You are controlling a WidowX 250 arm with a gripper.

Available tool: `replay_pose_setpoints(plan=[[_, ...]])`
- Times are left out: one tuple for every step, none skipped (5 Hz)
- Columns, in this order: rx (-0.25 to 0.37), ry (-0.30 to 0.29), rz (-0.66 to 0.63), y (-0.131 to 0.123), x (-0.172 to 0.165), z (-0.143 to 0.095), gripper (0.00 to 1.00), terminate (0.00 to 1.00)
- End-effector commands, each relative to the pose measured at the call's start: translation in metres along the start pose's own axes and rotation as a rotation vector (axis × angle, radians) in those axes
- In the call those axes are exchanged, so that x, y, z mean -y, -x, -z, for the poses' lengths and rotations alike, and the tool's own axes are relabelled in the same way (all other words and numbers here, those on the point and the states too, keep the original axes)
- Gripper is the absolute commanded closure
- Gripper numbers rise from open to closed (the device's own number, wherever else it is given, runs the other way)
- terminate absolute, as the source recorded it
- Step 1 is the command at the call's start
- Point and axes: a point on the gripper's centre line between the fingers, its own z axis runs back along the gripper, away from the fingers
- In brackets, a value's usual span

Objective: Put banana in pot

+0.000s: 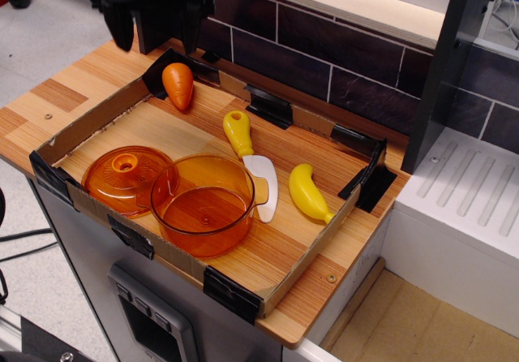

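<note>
The yellow toy banana (308,191) lies on the wooden floor of the cardboard tray, at its right side, tip pointing toward the front right. The transparent orange pot (204,203) stands upright and empty at the tray's front middle, its small tab handle on the right. My black gripper (154,29) hangs at the top left, above the tray's back left corner, far from the banana. Its two fingers (118,26) point down with a gap between them and hold nothing.
A low cardboard tray (89,122) with black taped corners holds everything. An orange domed lid (126,177) sits left of the pot. A yellow-handled white knife (250,159) lies between pot and banana. A toy carrot (178,84) lies at the back left. A white sink unit (470,200) is right.
</note>
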Motion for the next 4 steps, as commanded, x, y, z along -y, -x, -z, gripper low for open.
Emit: replay_pose_setpoints(plan=[[0.045, -0.031, -0.127, -0.003, 0.038, -0.015, 0.0, 0.0], [0.06, -0.024, -0.124, 0.007, 0.058, -0.007, 0.0, 0.0], [0.024, 0.019, -0.109, 0.022, 0.078, -0.003, 0.0, 0.0], [0.009, 0.071, -0.111, 0.038, 0.097, -0.006, 0.0, 0.0]])
